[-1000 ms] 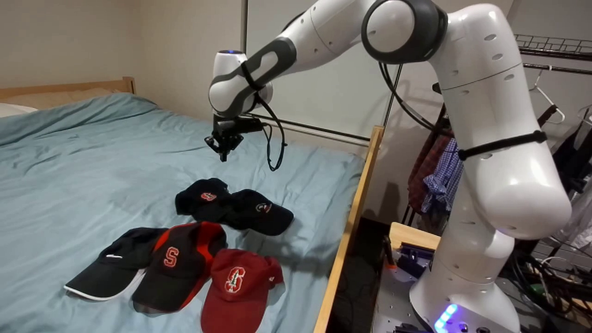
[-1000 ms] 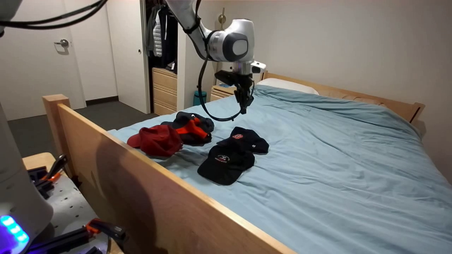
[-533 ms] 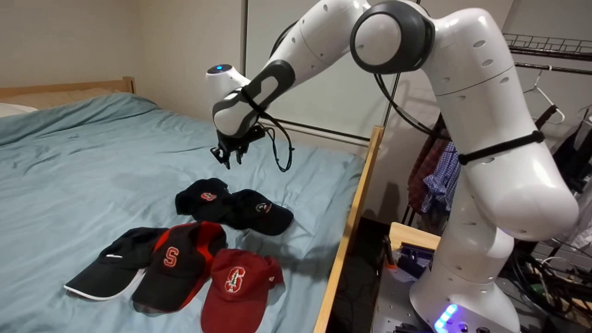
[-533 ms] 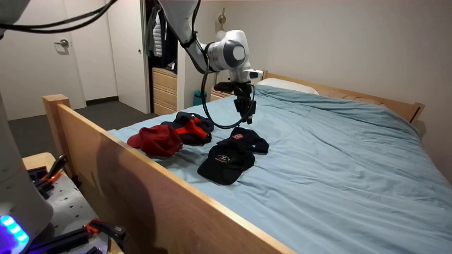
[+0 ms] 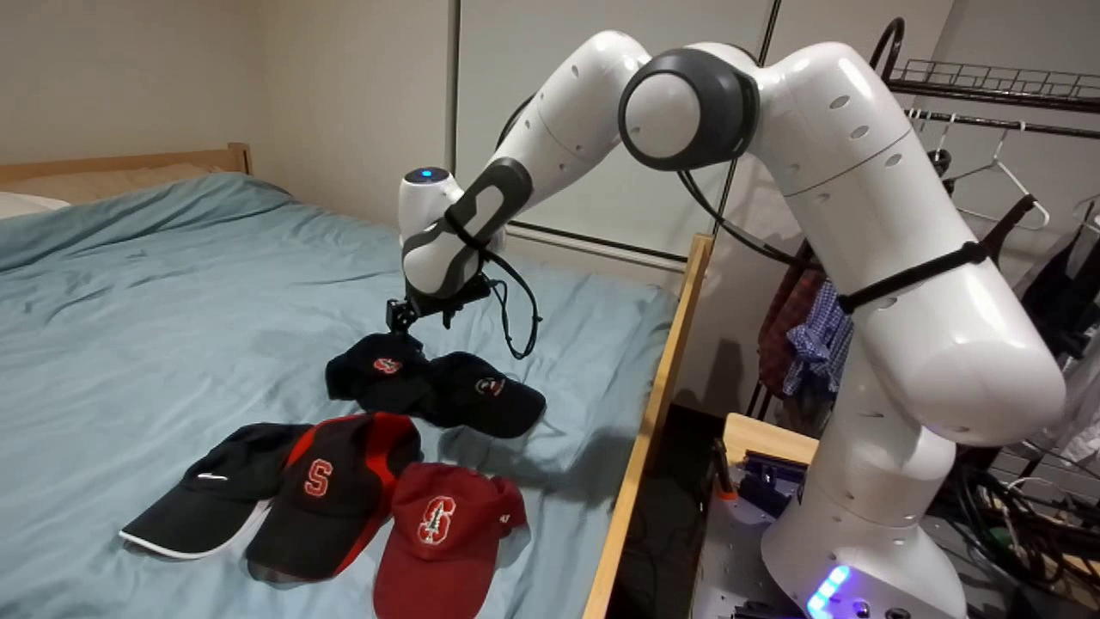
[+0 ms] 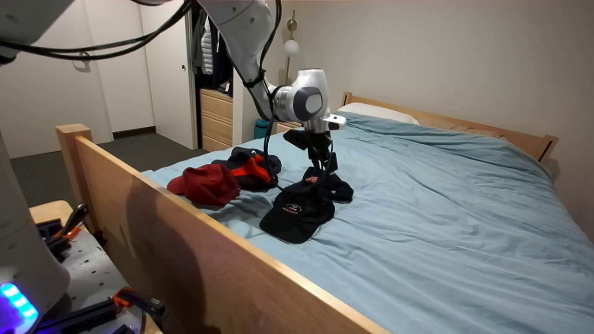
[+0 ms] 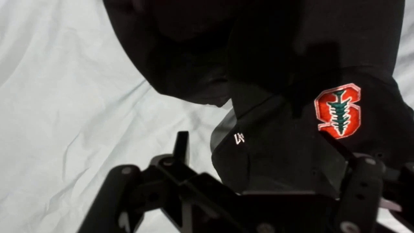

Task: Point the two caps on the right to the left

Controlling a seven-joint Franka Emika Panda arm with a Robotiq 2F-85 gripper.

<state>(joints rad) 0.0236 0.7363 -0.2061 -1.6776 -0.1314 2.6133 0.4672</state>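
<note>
I have my gripper (image 7: pixel 254 134) over the black S cap (image 5: pixel 378 378), jaws spread wide, nothing held, the round-emblem black cap (image 6: pixel 299 218) touching it, the red cap (image 5: pixel 447 537) apart from the black S cap

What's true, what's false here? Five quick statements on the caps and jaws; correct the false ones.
1. The jaws are nearer the tree-emblem black cap than the neighboring black cap. True.
2. The jaws are shut. False: they stand open.
3. The neighboring black cap's brim points toward the footboard. True.
4. The swoosh cap has a white-edged brim. True.
5. All brims point the same way. False: the swoosh cap's points differently from the neighboring black cap's.
</note>
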